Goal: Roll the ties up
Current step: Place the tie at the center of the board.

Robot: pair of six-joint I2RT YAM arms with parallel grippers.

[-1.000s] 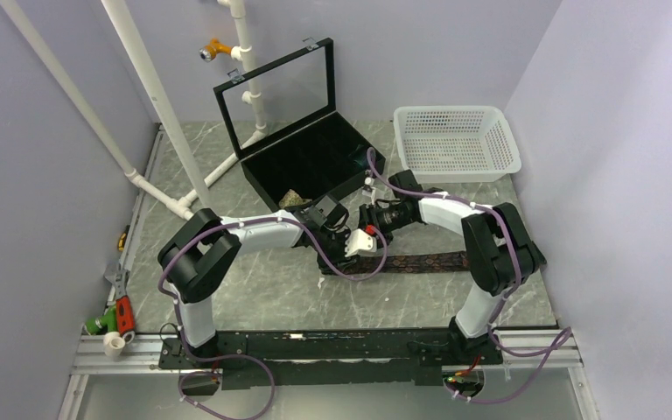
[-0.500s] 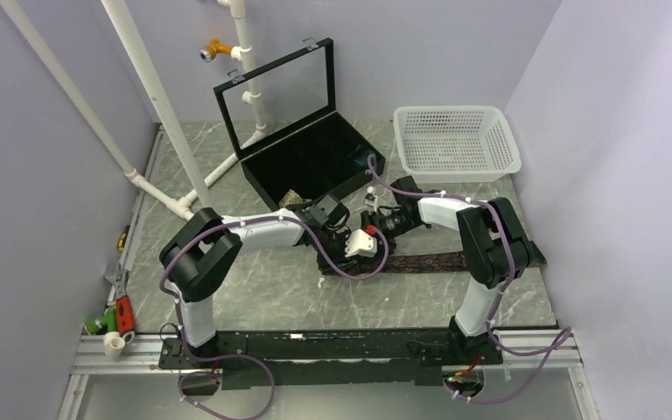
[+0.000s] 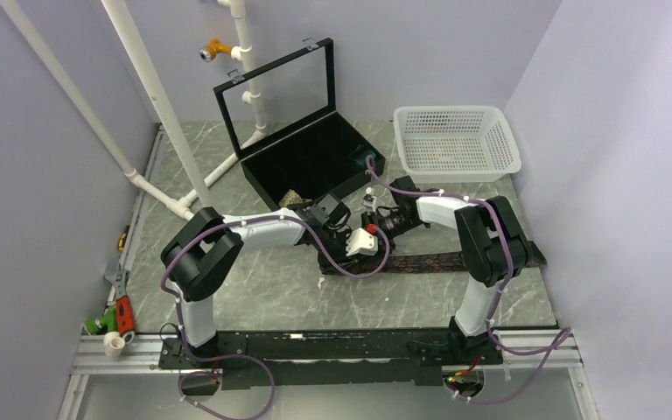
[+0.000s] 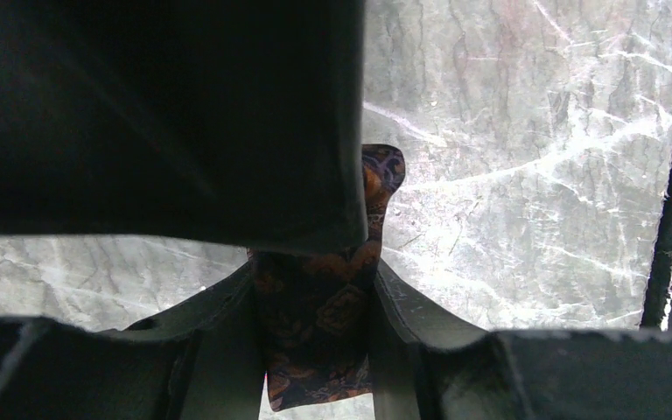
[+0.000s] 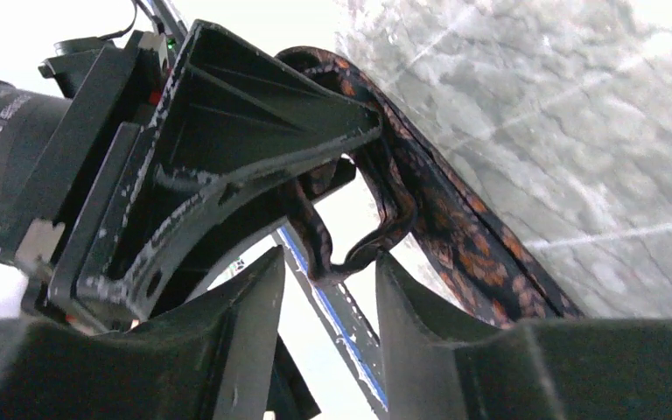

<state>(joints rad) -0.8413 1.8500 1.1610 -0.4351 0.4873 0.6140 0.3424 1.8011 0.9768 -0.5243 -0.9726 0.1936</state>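
Left claw (image 4: 315, 346) pinches the left end of the tie (image 3: 442, 260) mid-table, and the rest runs flat off to the right. Right claw (image 5: 325, 293) is just beside it, slightly parted around a loose fold.

Top view: even soft light, sharp, faint shadows. Left wrist: dim, big dark blur up close, brown-maroon tie (image 4: 315, 332) soft, tabletop (image 4: 534, 175) glary. Right wrist: bkgd blown out white, foreground underexposed.
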